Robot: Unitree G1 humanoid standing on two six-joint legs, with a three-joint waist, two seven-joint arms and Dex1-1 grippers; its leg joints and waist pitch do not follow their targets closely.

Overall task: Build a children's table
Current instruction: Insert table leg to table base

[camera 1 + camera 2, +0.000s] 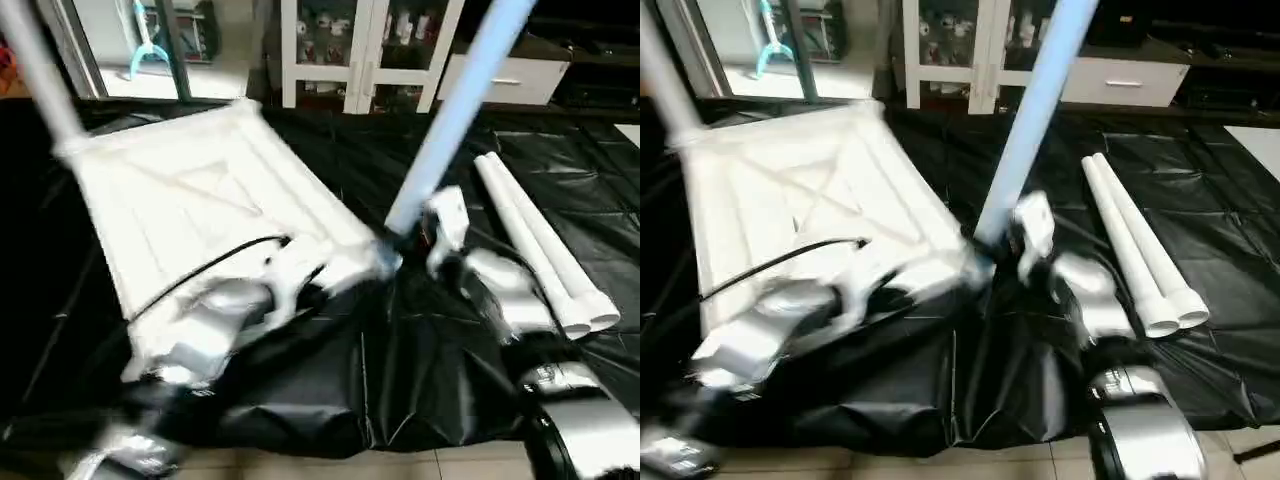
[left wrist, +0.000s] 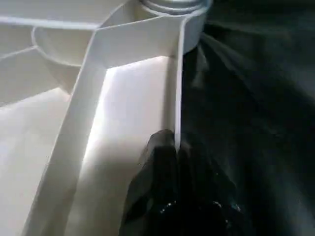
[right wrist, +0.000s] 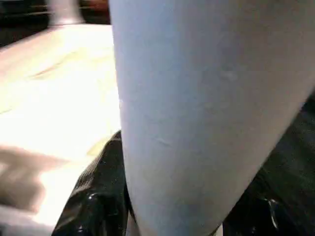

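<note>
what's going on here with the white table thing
A humanoid robot is assembling a children's table on black sheeting. Its left pincer pinches the edge wall of the upturned tabletop, while the right pincer grips a leg at its near corner. Another leg stands in a far corner; two legs lie alongside.
</note>
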